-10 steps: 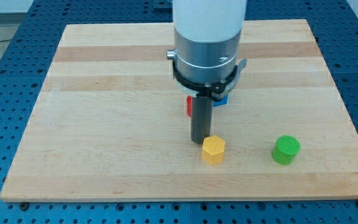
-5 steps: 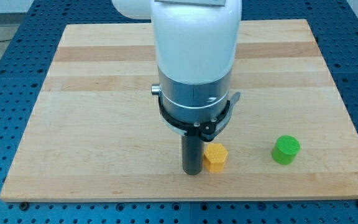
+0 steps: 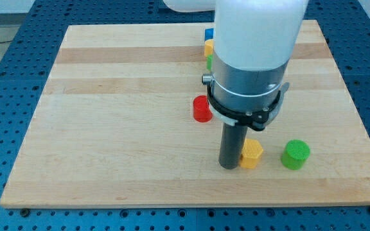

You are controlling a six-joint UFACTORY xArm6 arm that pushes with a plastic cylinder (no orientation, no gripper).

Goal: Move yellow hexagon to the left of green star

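Observation:
The yellow hexagon [image 3: 252,154] lies near the view's bottom, right of centre. My tip [image 3: 229,166] stands on the board against the hexagon's left side. A green block [image 3: 208,61] shows as a sliver near the view's top, mostly hidden behind the arm; its shape cannot be made out. A round green block [image 3: 295,154] sits a short gap to the right of the hexagon.
A round red block [image 3: 202,108] sits left of the arm near the board's middle. A blue block [image 3: 209,33] and another yellow block [image 3: 208,47] peek out beside the arm at the view's top. The wooden board's [image 3: 108,128] bottom edge is close below my tip.
My tip went from above the hexagon round to its left side, then moved right, pushing the hexagon right toward the round green block. The arm now uncovers the red block.

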